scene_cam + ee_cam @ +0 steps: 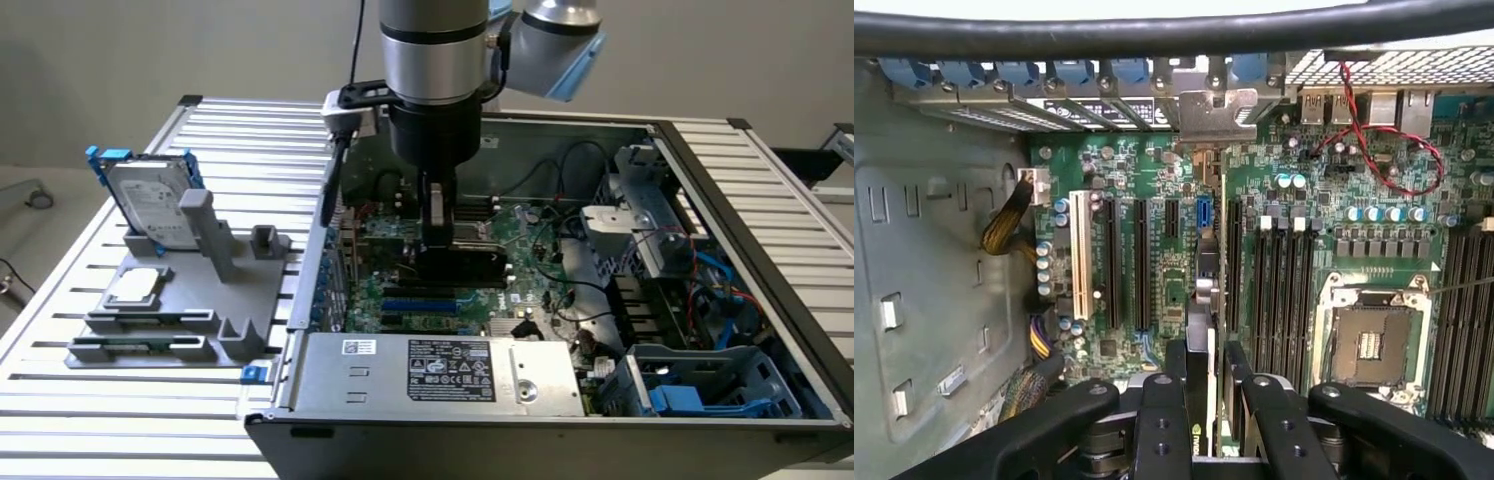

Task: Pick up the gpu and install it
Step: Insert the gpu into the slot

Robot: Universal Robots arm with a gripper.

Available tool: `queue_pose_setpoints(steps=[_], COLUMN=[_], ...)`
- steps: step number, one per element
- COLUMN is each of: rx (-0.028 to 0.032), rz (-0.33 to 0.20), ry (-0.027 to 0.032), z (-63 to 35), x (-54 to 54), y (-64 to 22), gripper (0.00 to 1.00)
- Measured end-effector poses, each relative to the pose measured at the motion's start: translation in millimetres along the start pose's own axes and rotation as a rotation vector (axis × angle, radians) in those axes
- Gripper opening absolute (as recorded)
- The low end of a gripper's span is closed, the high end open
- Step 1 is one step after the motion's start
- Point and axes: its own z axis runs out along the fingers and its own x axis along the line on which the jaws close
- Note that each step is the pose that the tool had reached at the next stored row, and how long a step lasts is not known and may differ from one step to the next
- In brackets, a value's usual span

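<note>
My fingers (pixel 438 225) are pinched shut on the gpu (pixel 1200 385), one on each flat face, so the card hangs edge-down between them. In the exterior view it sits at the middle of the frame, a black shroud low over the motherboard (pixel 534 250) inside the open computer case (pixel 747 200).

What matters here is alignment. Through the wrist view, the card's long axis runs straight away from my grip toward the rear wall of the case. Its silver end bracket (pixel 1216 112) is up against the row of rear slot openings. That axis lies parallel to the long black expansion slots (pixel 1141 265), and the card stands just beside them, over the strip of board between those slots and the memory sockets (pixel 1284 290). I judge the connector edge is lined up over its slot, but the card hides that slot, so I cannot tell whether the edge is touching it or hanging just above.

The hard drive (pixel 147 205) stands well apart on the table (pixel 120 420), at the left of the exterior view.
</note>
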Motion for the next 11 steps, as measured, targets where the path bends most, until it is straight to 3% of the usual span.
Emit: queue_pose_setpoints(steps=[11], rx=[0.0001], rz=[0.018], ry=[0.0015], z=[2.7], x=[7.1], y=[2.7], gripper=[0.26])
